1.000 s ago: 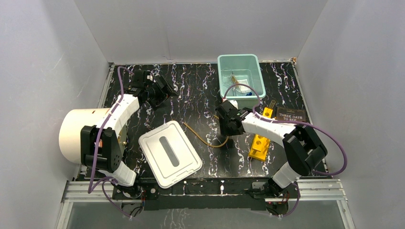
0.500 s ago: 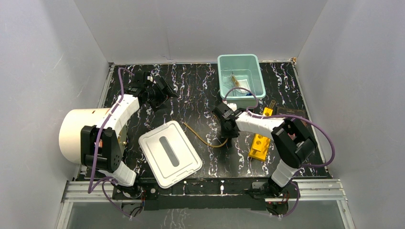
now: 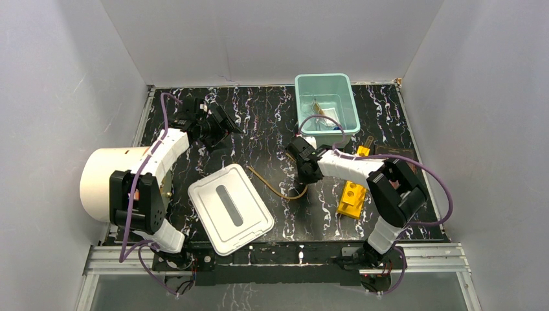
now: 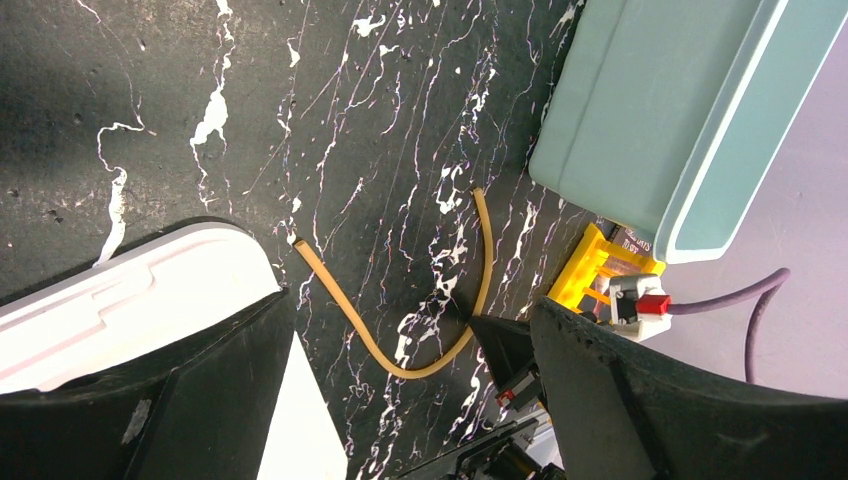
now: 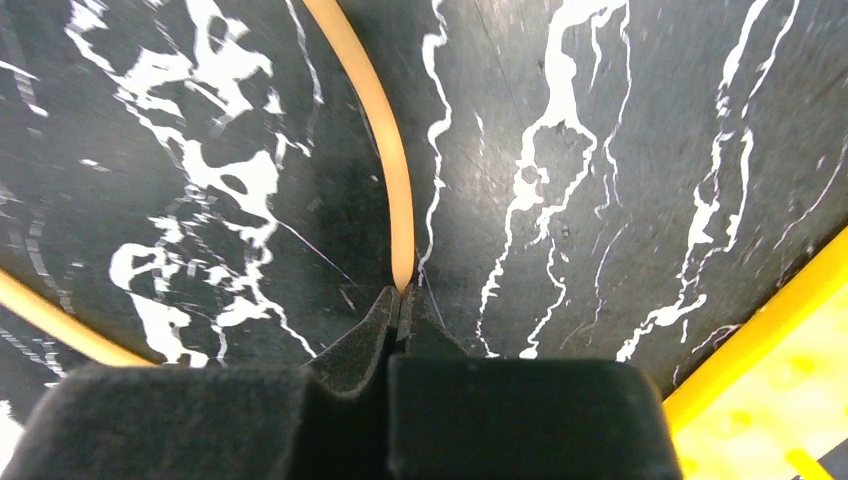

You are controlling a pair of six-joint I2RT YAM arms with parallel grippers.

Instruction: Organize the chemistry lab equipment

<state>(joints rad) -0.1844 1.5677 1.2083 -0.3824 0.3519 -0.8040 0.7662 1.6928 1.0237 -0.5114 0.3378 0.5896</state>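
Observation:
The amber tubing (image 3: 278, 192) lies in a curve on the black marbled table, between the white lid and the yellow rack. My right gripper (image 3: 307, 184) is shut on it partway along; in the right wrist view the tubing (image 5: 385, 150) runs straight into the pinched fingertips of the right gripper (image 5: 403, 300). The left wrist view looks down on the whole curve of tubing (image 4: 400, 360). My left gripper (image 3: 228, 127) hovers open and holds nothing over the back left of the table. The teal bin (image 3: 324, 78) holds several small items, among them a small blue piece (image 3: 336, 128).
A white lid (image 3: 231, 208) lies flat at the front centre. A yellow rack (image 3: 351, 197) stands right of the tubing. A big cream cylinder (image 3: 107, 184) sits at the left edge. A dark book (image 3: 396, 150) lies at the right, partly behind the right arm.
The right gripper has gone from open to shut on the tubing partway along, after shifting a little to the left. The left arm has stayed where it was.

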